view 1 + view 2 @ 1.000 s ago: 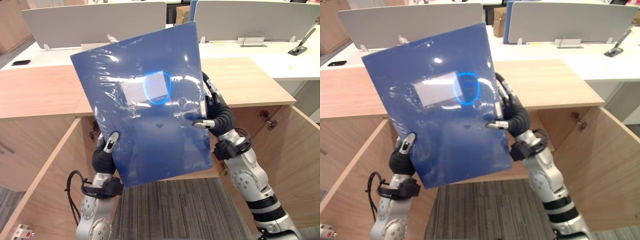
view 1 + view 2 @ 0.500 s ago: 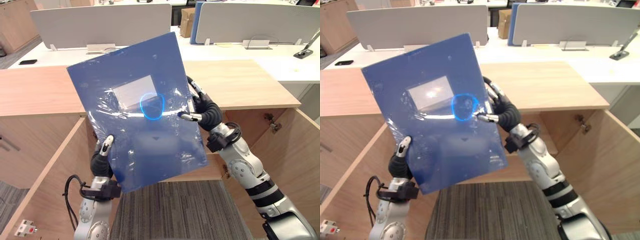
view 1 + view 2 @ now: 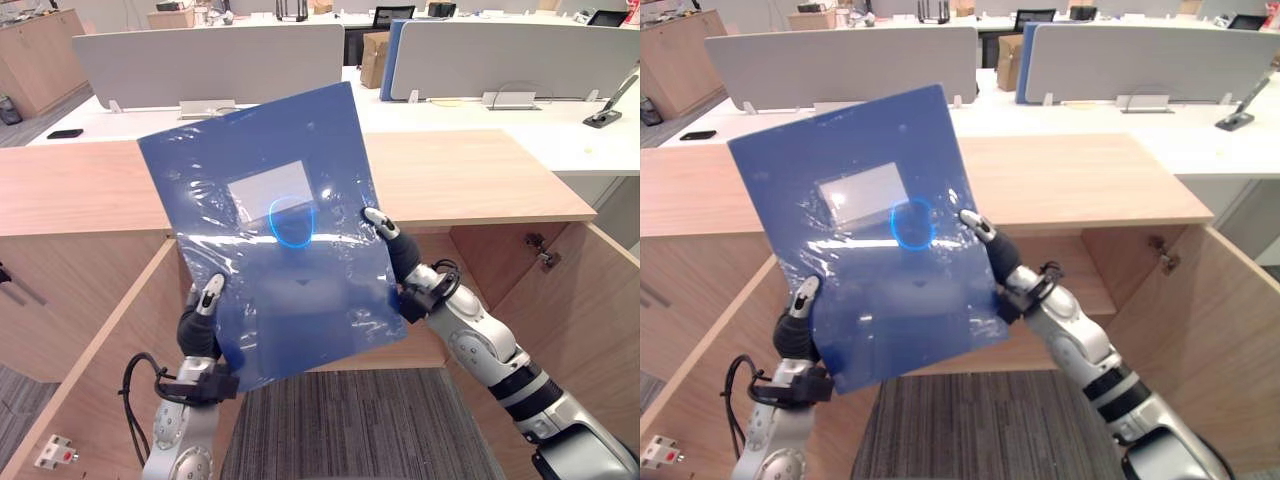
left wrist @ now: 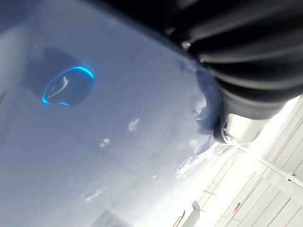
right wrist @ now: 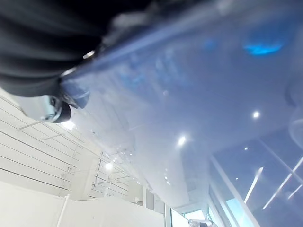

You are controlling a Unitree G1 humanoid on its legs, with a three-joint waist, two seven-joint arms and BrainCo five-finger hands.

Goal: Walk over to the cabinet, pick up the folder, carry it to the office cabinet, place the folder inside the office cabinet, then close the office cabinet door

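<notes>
Though mere blue sheen at the wrists, folder [image 3: 285, 265] in pinch of left hand [image 3: 202, 318] and right hand [image 3: 396, 255].

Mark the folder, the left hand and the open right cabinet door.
folder [image 3: 300, 300], left eye view, on its lower blue cover.
left hand [image 3: 197, 325], left eye view, on the dark cover below the thumb.
right cabinet door [image 3: 590, 330], left eye view, on its inner wooden face.
</notes>
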